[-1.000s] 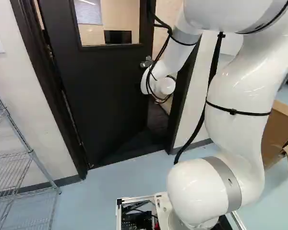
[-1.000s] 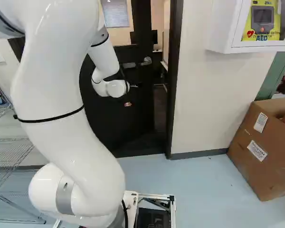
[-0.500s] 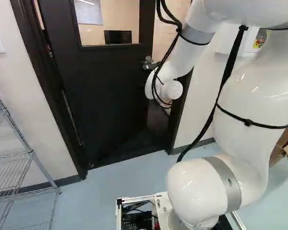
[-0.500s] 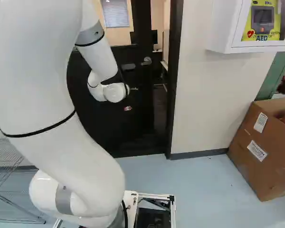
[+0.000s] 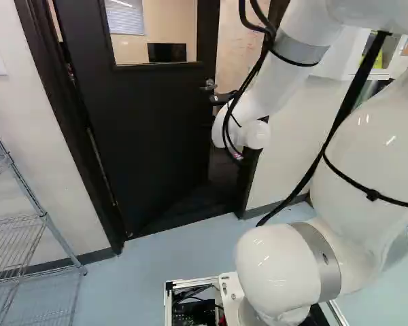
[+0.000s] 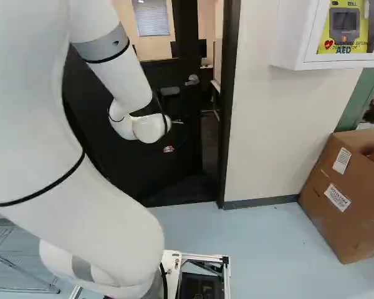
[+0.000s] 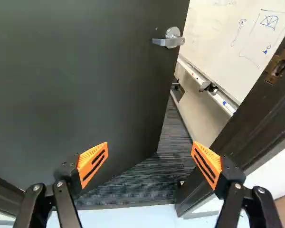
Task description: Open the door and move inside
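My gripper (image 7: 150,147), fingers wide apart, nothing between, faces door (image 7: 85,85) standing ajar; handle (image 7: 169,42) lies ahead, beyond fingertips. Likely next: push forward on door face.

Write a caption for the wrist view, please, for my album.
An open tool with orange pads faces a dark door standing ajar, its silver handle untouched, a whiteboard beyond.
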